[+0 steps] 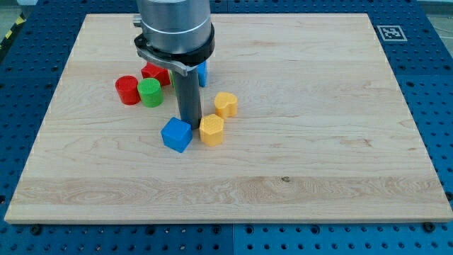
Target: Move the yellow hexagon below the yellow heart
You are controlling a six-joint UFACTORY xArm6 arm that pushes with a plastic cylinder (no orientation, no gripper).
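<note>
Here the table (304, 149), a pale wooden board, fills almost the whole frame and sits on a blue perforated surface (439, 106) that shows along the left, right and bottom edges. A small black-and-white marker (390, 32) sits on the blue surface, just off the table's upper right corner.

The arm (174, 32) comes in from the top of the frame, left of centre, as a broad grey cylinder with a dark collar. A straight dark rod drops from it, and my tip (189, 125) rests on the table. There are no jaws on this arm, only the rod, so nothing is open, closed or gripped.

My tip stands between two blocks: the blue cube (176, 134) lies just to its lower left, turned at an angle, and the yellow hexagon (211, 129) lies just to its right. Whether the tip touches either one, I cannot tell.

The yellow heart (226, 104) sits just up and to the right of the yellow hexagon, close to it with a narrow gap between them.

In the upper left of the frame, a red cylinder (127, 90) and a green cylinder (150, 93) stand side by side, touching. A red block (153, 74) shows behind them, partly hidden by the arm. A sliver of another blue block (202, 73) peeks out at the right of the collar; its shape is hidden.
</note>
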